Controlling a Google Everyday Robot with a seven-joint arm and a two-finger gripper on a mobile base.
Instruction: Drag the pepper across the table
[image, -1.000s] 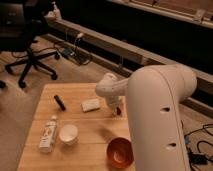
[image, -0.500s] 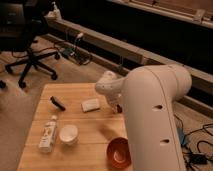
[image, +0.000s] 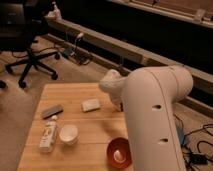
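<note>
The light wooden table (image: 75, 100) fills the lower left of the camera view. My white arm comes in large from the right and covers the table's right side. My gripper (image: 119, 103) is at the arm's end, low over the table's far right part, just right of a flat white object (image: 91, 104). The arm hides most of it. A small dark thing, likely the pepper, shows between the gripper's fingers.
A black oblong bar (image: 52, 111) lies at the left. A white bottle (image: 48, 136) lies on its side beside a small white cup (image: 68, 134). An orange-red bowl (image: 120, 152) sits at the front, next to my arm. An office chair (image: 25, 50) stands beyond the table's left.
My arm has swung a little left and closer, covering more of the table's right side. A small dark thing seen in the gripper one second ago still shows.
</note>
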